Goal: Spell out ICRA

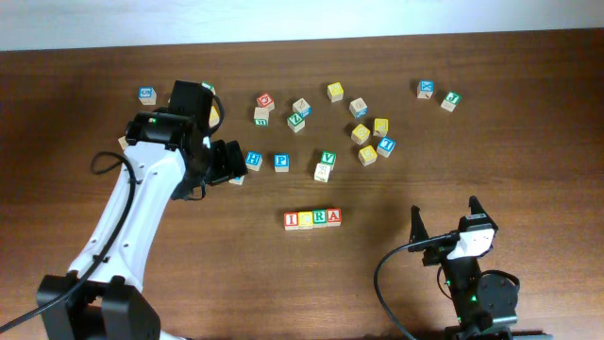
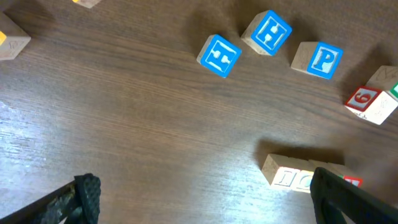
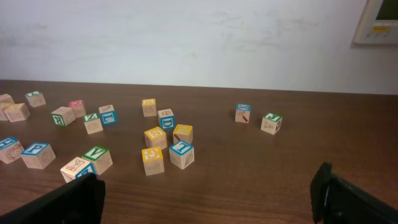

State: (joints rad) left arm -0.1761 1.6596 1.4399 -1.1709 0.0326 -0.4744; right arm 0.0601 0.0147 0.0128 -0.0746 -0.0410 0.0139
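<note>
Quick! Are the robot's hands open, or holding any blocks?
Left gripper: open, holding nothing.
Right gripper: open, holding nothing.

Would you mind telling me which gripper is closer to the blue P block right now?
Left. The left gripper is just beyond a blue H block that sits beside the blue P block; the right gripper is far off on its other side.

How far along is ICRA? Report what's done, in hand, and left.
Done: the row of four touching blocks reads I-C-R-A in the overhead view. In hand: nothing. The left gripper is open and empty beside the row, and the right gripper is open, off to the side. Left: apparently nothing except retracting the arms. The spare blocks lie scattered beyond the row.
</note>
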